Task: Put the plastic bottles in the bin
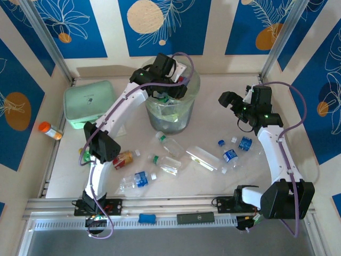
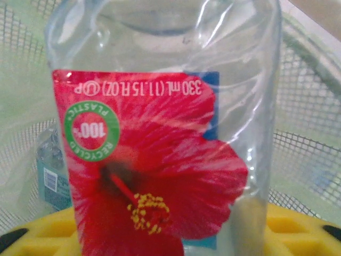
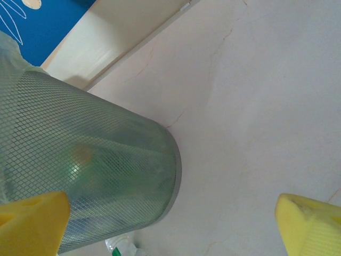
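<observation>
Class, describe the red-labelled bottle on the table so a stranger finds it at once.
From the bin at the far middle, look near-left to the left arm. A bottle lies beside its elbow. Unlike its blue-labelled neighbours, its label is red.

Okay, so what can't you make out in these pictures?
- Left wrist view: the red-flower bottle has its cap cut off by the frame edge. Whether the left gripper pinches it is unclear.
- Top view: inside the bin, the bottles blur together, partly under the left arm.
- Right wrist view: the mesh wall veils what lies inside.
</observation>
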Robot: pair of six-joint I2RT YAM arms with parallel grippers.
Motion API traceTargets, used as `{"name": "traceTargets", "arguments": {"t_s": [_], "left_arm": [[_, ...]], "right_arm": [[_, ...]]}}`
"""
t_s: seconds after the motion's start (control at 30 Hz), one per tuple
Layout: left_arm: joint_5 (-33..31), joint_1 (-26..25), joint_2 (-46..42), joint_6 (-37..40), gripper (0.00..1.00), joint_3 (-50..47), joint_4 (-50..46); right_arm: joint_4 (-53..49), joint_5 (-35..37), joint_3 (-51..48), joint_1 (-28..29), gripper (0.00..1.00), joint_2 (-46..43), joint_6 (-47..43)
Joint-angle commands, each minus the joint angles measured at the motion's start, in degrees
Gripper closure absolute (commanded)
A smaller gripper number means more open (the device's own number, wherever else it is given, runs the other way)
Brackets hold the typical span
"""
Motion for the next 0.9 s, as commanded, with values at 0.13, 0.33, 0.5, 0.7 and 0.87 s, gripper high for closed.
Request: {"name": "traceTargets", "arguments": {"t_s": [0.13, 0.33, 0.5, 0.7, 0.87], "left_arm": [[-0.8, 0.0, -0.6, -0.3, 0.17, 1.7, -0.6], [-1.4, 0.0, -5.8, -1.7, 0.00, -1.5, 4.3], [-3.0, 0.1, -14.2, -2.8, 0.00, -13.0, 15.5], [-10.7, 0.3, -26.5, -2.2, 0.00, -32.9, 32.8], [-16.4, 2.2, -35.2, -3.2, 0.00, -48.0, 44.9]], "right_arm": [[-3.2, 1.0, 1.9, -1.2, 0.01, -1.0, -1.1], [-8.9, 2.5, 4.0, -2.2, 0.01, -1.0, -2.0], [-15.0, 9.1, 4.0, -3.3, 0.01, -1.9, 1.9], [-20.4, 12.8, 2.2, -5.9, 0.01, -3.4, 9.8], [-21.3, 12.6, -2.6, -6.9, 0.01, -3.8, 16.3]]}}
